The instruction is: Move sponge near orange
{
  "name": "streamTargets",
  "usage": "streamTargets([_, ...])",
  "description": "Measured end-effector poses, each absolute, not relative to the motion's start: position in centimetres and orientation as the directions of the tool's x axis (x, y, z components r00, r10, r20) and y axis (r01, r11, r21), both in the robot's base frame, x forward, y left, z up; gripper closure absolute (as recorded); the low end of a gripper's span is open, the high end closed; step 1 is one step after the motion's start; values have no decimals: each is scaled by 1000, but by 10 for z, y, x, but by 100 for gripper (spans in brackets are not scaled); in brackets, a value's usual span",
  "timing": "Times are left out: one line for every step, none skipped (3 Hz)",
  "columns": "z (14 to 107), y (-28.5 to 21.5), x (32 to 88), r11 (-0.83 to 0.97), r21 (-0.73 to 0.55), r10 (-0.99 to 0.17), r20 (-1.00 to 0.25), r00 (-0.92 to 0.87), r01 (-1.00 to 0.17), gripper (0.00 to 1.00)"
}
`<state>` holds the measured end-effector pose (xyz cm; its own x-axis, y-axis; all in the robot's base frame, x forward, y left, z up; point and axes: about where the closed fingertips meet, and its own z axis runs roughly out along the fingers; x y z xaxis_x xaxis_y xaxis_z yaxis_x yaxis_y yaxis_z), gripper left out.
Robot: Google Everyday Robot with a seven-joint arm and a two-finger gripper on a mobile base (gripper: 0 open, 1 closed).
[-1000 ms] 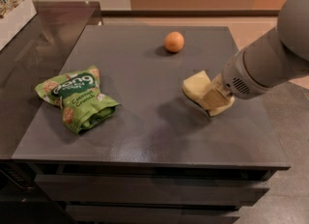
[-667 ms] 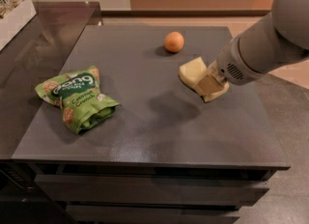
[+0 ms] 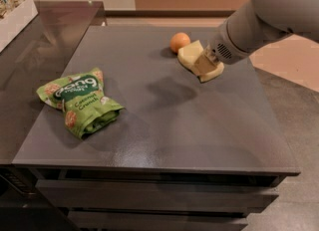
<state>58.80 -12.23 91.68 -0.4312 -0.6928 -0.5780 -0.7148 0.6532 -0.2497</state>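
The pale yellow sponge (image 3: 192, 56) hangs above the dark table, held by my gripper (image 3: 205, 61), which is shut on it. The grey arm comes in from the upper right. The sponge's left end is right next to the small round orange (image 3: 180, 42), which sits on the table near the far edge. The sponge casts a shadow on the table below and to the left, so it is lifted off the surface.
A green snack bag (image 3: 79, 100) lies on the left part of the dark grey table (image 3: 164, 135). A white box (image 3: 15, 13) stands on a counter at the far left. The table's front edge has drawers below.
The gripper has carried the sponge up and away toward the far edge, from the right middle of the table to just beside the orange. The orange and bag have not moved.
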Motion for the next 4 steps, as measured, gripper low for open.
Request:
streamTargets([907,-123,624,653,-269,-703,-563,-434,-708,100])
streamTargets([899,-129,653,660,-280,-707,-547,-449,-697,100])
streamTargets([892,-138,667,664,-286,-709,-535,-460,-691,82])
streamTargets([880,-144,672,668,-282,-708,-526,-471,-689,58])
